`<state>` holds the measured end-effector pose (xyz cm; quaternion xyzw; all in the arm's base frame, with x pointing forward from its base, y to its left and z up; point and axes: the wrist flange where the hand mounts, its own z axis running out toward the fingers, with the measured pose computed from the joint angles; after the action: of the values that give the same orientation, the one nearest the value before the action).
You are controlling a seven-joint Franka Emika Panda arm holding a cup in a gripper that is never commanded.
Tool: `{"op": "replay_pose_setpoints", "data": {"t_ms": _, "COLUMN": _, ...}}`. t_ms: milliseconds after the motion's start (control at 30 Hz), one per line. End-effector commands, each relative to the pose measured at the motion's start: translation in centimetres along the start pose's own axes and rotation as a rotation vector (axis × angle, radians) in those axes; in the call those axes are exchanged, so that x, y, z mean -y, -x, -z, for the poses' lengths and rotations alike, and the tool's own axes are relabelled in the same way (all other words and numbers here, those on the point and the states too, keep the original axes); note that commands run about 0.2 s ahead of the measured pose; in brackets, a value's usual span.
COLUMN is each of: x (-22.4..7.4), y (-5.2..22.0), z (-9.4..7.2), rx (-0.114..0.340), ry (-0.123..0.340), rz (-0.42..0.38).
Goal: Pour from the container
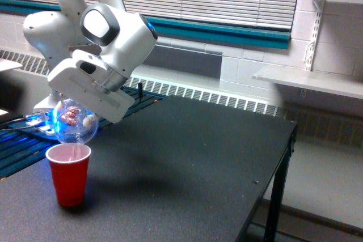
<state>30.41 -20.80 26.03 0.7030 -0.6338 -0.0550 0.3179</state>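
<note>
text: none readable | labels: none | numbers: none

Black table (187,157) with a matte, lightly speckled top, carried on black metal legs; one leg (275,208) is seen at the exterior view's right edge. One red cup (68,173) is stood upright on the top, near the corner at the exterior view's left. A faint shadow is cast on the surface beside it.
</note>
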Motion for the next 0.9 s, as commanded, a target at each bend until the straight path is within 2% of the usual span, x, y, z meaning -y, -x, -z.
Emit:
{"op": "replay_pose_setpoints", "data": {"t_ms": 33, "x": 0.4, "y": -0.1, "z": 0.5, "rx": 0.000, "ry": 0.012, "rz": 0.005}}
{"op": "replay_pose_setpoints", "data": {"t_ms": 567, "x": 1.4, "y": -0.2, "z": 0.6, "rx": -0.001, "ry": 0.051, "rz": 0.018}}
{"op": "replay_pose_setpoints", "data": {"t_ms": 900, "x": 1.7, "y": -0.2, "z": 0.6, "rx": 0.002, "ry": 0.057, "rz": 0.023}}
